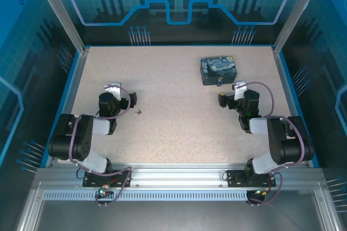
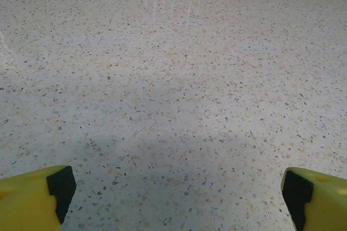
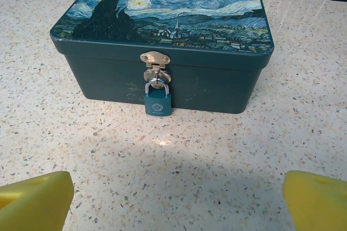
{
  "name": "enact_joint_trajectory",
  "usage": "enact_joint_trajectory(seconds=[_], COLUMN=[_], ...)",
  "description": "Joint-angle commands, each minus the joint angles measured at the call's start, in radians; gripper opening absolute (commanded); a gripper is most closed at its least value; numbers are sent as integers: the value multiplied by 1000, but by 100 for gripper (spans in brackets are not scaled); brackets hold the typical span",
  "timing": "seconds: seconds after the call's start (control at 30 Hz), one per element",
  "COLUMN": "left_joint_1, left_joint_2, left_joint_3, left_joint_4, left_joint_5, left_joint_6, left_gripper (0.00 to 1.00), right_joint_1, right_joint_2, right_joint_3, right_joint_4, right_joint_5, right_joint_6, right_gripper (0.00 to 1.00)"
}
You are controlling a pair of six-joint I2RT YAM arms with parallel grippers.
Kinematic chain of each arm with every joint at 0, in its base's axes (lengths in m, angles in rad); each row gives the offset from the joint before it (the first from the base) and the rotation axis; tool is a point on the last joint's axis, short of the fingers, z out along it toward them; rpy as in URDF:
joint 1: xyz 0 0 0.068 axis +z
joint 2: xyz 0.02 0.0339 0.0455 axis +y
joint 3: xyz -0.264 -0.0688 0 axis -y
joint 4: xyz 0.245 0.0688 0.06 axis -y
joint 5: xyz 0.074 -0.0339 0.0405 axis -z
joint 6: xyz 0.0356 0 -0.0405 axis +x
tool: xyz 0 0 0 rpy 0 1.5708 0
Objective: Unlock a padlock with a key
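- The padlock point(image 3: 158, 102) hangs by its shackle from the hasp point(image 3: 155, 59) on the near face of the painted box point(image 3: 162, 19), at the far right of the table point(image 1: 179, 133); its teal body lies against the box wall
- The key point(image 1: 140, 111) lies flat on the table in the left half, just beside the left arm's claw and well apart from the box
- The left gripper point(image 2: 178, 192) stands spread wide with nothing between its yellow fingers, only bare table ahead
- The right gripper point(image 3: 176, 201) is likewise spread wide and empty, squarely facing the padlock, near it but not touching
- The key is probably light, stiff and thin; lying flat on a hard top, it looks awkward to pinch, so the head is the place to grip, leaving the blade free. Which end is the head is too small to tell
- The padlock looks rigid, smooth and likely slippery, and free to swing on the hasp; gripping the flat sides of its body should steady it. Its keyhole is hidden
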Motion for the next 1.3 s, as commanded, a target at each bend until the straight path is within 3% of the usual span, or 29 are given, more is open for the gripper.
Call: enact_joint_trajectory(seconds=[0.0,0.9,1.03,1.17,1.27], left_joint_1=[12,13,15,14,14], left_joint_2=[-3,-3,-114,-285,-384], left_joint_3=[8,5,-12,8,69], left_joint_4=[37,43,-19,-218,-407], left_joint_5=[24,33,-9,-97,-81], left_joint_6=[-6,-9,-22,-74,-131], left_gripper=[99,99,99,99,99], right_joint_1=[-6,-9,-5,-10,-14], right_joint_2=[-3,-4,-127,-250,-315], right_joint_3=[17,19,105,190,266], right_joint_4=[-1,1,-264,-525,-691], right_joint_5=[-9,-4,120,141,114], right_joint_6=[-14,-8,50,158,270], right_gripper=[100,100,100,100,100])
